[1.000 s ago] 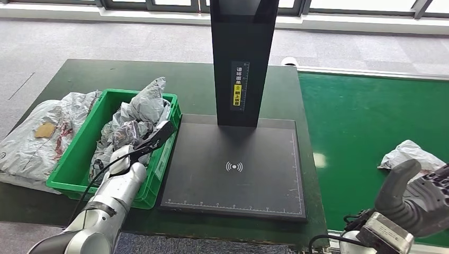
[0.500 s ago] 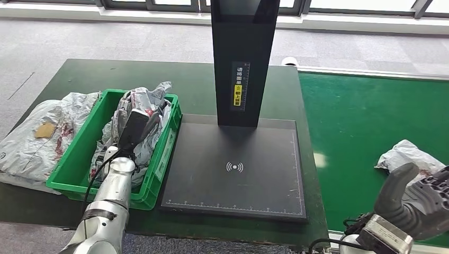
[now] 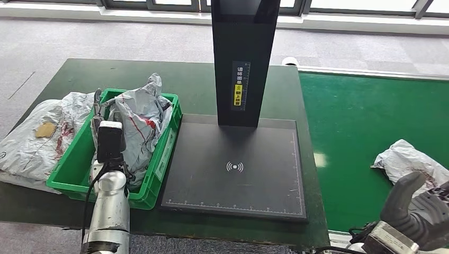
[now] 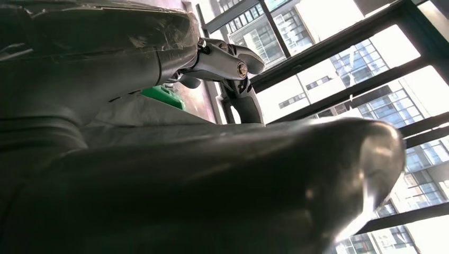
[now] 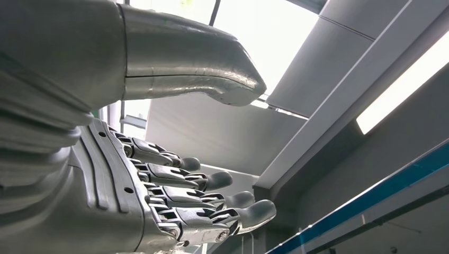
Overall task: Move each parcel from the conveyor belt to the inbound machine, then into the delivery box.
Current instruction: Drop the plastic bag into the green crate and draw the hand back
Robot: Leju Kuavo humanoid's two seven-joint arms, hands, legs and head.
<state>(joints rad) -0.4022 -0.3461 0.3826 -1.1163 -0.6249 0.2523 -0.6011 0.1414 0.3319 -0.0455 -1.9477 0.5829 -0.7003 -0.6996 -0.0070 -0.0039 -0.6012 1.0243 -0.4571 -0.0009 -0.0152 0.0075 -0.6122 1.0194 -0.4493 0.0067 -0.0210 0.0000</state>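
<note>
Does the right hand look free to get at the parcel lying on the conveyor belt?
Probably yes: the right hand is open, holds nothing, and nothing lies between it and the parcel on the belt.

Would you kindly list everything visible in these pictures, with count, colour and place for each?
Delivery box: one, green, on the dark table's left part, piled with grey parcels.
Parcel in box: one on top, grey with red marks, sticking above the rim.
Parcel beside box: one, grey with a brown patch, on the table left of the box.
Parcel on conveyor belt: one, grey-white, near the right edge.
Conveyor belt: one, green, right of the table.
Inbound machine: one, black flat plate with an upright column, centre.
Left hand: one, dark, over the delivery box; grip unclear.
Right hand: one, grey, fingers apart, holding nothing.
</note>
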